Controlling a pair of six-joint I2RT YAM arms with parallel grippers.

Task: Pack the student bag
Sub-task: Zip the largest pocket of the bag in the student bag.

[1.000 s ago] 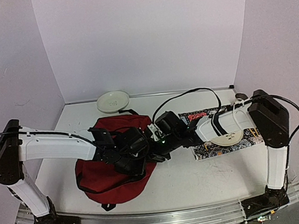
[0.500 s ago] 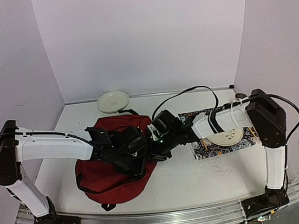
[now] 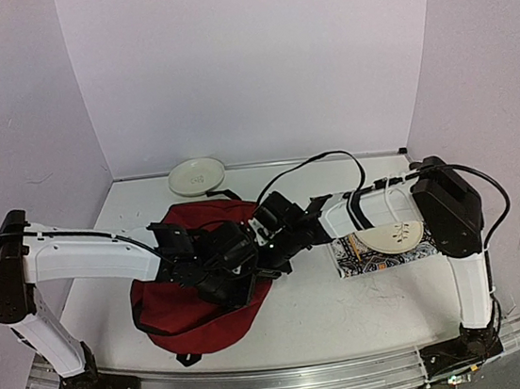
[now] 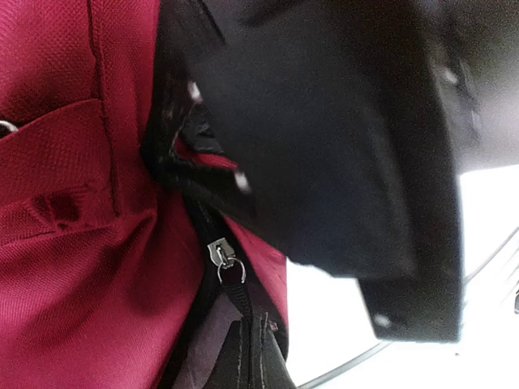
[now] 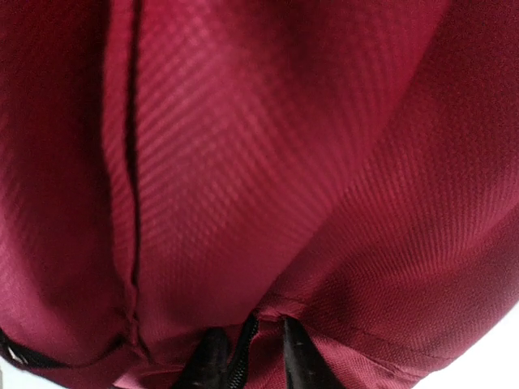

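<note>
Left of centre on the table (image 3: 350, 311) lies the bag (image 3: 189, 312). The right gripper (image 5: 250, 361) seems pinched on its zip edge (image 5: 243, 336); I cannot tell the left gripper (image 3: 234, 266). The cloth may slip free, or the crowded grippers may collide.

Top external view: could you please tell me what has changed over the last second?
The right arm has swung leftward, its elbow drawing inward and its gripper pressing farther over the backpack. Nothing was visibly taken hold of or released. The left arm, the backpack, the book, the plate on it and the far plate stayed where they were.
</note>
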